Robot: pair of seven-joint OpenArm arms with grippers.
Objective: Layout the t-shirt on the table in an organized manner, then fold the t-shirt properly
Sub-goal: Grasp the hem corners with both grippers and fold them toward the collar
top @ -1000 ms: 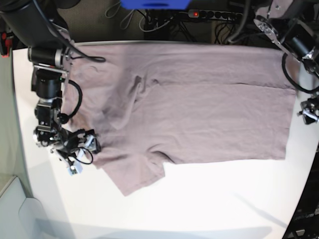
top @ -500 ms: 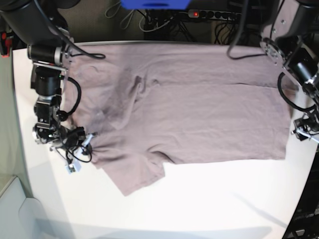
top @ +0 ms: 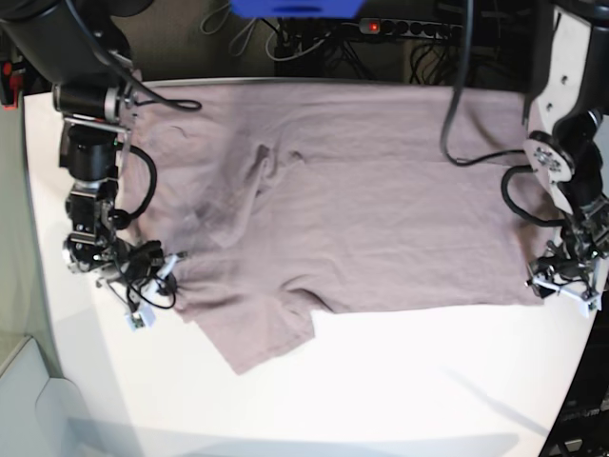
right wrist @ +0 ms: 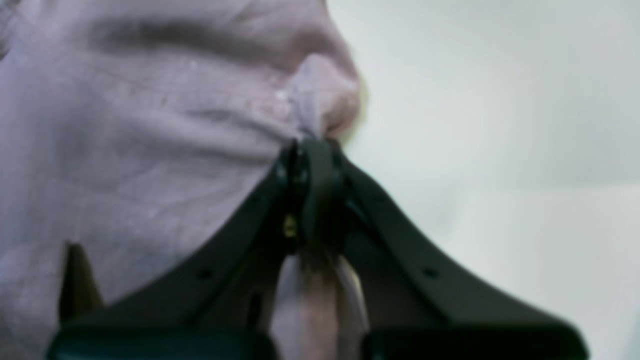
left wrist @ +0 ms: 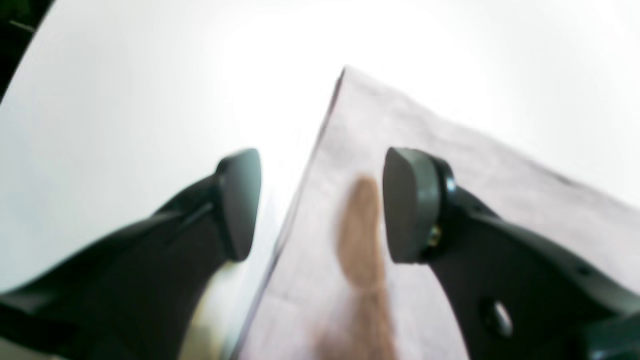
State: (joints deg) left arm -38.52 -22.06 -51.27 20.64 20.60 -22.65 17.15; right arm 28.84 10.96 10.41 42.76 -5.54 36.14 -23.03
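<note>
While spread across the counter: the t-shirt (top: 381, 200) lies mostly flat on the white counter (top: 400, 381), its long side running along the far edge.
Shirt shape: one sleeve (top: 257, 333) sticks out toward the near edge; creases gather around the middle-left of the cloth.
Right gripper (right wrist: 312, 150): at the shirt's edge on the base view's left, jaws together and clamped on a pinched-up fold of the t-shirt; cloth bunches just ahead of the tips.
Left gripper (left wrist: 320, 205): low over the shirt's near corner on the base view's right, jaws apart, one finger (left wrist: 237, 200) over bare counter, the other (left wrist: 407, 205) over cloth, the hem edge running between them.
Contact, left: the wrist view is blurred, so it seems the tips sit just above the cloth, but I cannot tell if they touch.
Beyond the counter: a power strip (top: 409, 29) and cables (top: 285, 43) lie past the far edge.
</note>
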